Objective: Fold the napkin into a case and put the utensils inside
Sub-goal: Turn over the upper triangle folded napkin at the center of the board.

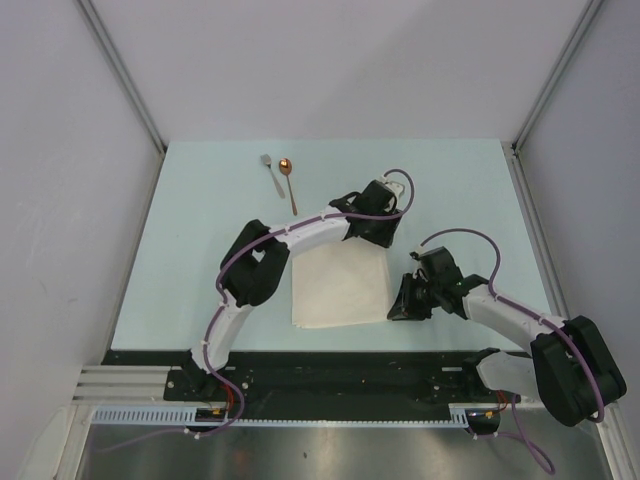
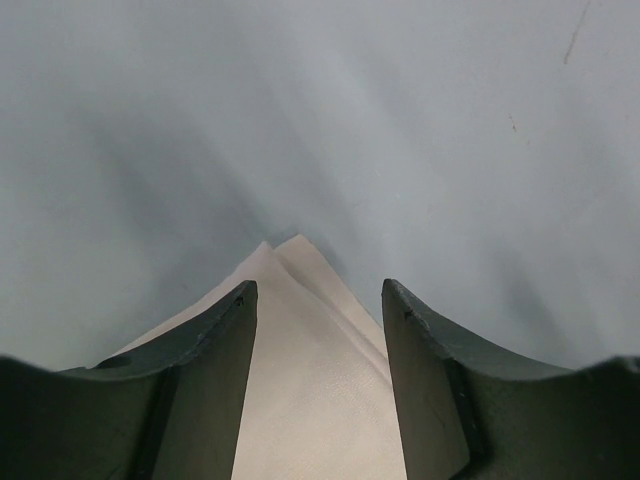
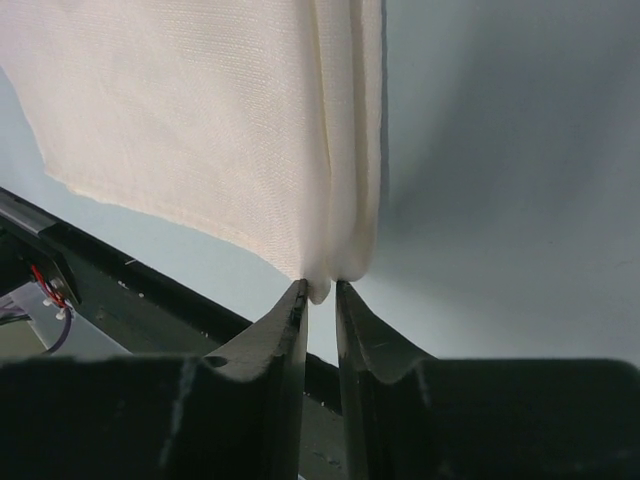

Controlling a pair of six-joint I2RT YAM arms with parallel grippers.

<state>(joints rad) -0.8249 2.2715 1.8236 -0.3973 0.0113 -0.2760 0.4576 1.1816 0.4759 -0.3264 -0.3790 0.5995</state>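
Nearest first: low in the middle of my right wrist view, my right claw (image 3: 320, 288) is pinched onto the plain off-white soft cloth napkin (image 3: 200, 110). Its two dark fingers (image 3: 285, 340) stand almost together, and the cloth's lowest corner is squeezed between their tips. Several layers run up from that corner in a tight stack along the cloth's right edge, and the rest spreads across the upper left of the frame. Beneath it lies the pale blue-green table top (image 3: 500, 180).

From the top view, the napkin is a folded rectangle lying in the middle of the frame. My right claw is at its lower right corner and my left arm reaches across to its upper right corner.

Farther out, in my left wrist view, my left claw (image 2: 318, 288) is spread wide and grips nothing. Its dark fingers (image 2: 215, 370) stand well apart at the bottom of the frame. A pointed corner of the napkin runs up between them, showing two layers slightly offset at the tip. I can't tell whether the fingers touch the cloth.

Farthest away, in the upper middle of the top view, the small silver metal fork (image 1: 272, 175) and the slim spoon with a copper-orange bowl (image 1: 290, 188) lie just beside each other on the bare table, well apart from the napkin.
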